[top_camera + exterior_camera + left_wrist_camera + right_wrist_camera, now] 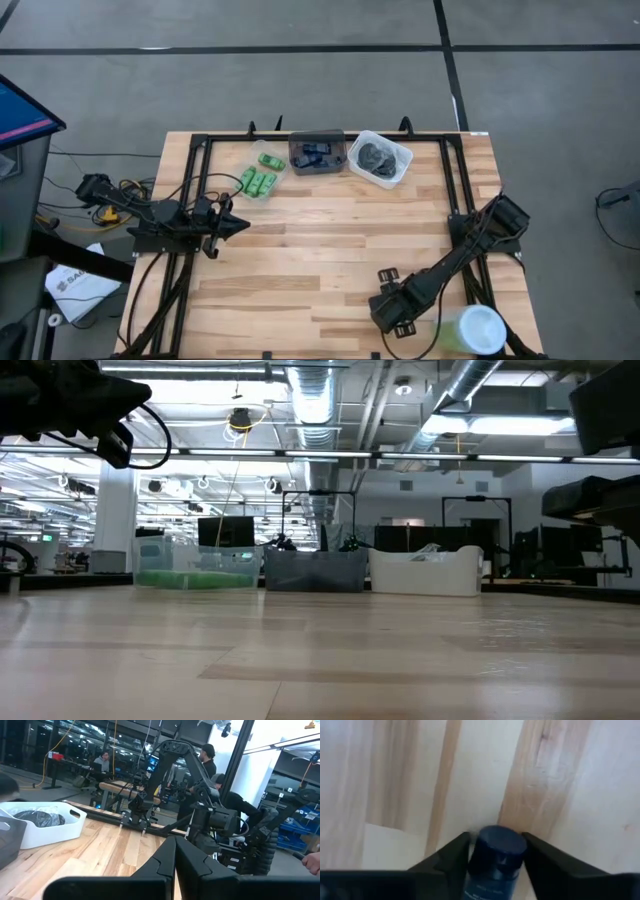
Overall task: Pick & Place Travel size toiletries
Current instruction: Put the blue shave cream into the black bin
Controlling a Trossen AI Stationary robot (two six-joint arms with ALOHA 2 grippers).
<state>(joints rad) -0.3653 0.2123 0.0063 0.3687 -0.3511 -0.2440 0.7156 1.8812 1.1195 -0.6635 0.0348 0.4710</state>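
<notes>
My right gripper (pixel 393 312) points down near the table's front edge, right of the middle. A small dark blue bottle (pixel 495 865) with a round cap sits between its fingers; in the high view the gripper hides it. My left gripper (pixel 240 224) waits shut above the table's left side. Along the far edge stand a clear tub (pixel 262 178) of small green bottles, a dark tub (pixel 317 152) holding dark blue items, and a white tub (pixel 380 158) with dark grey lumps. My right gripper has the dark blue bottle pinched between its two fingers, one on each side just behind the cap (pixel 499 842). The fingers come from above, pointing down, and lie across the bottle. Its cap end shows just over the wooden tabletop; the rest is cut off.
A big pale green-and-white cylinder (pixel 470 330) stands at the front right corner, close beside my right arm. Black frame rails (pixel 455 190) run along both sides of the table. Bare wood (pixel 330 240) lies between the tubs and the right gripper.
</notes>
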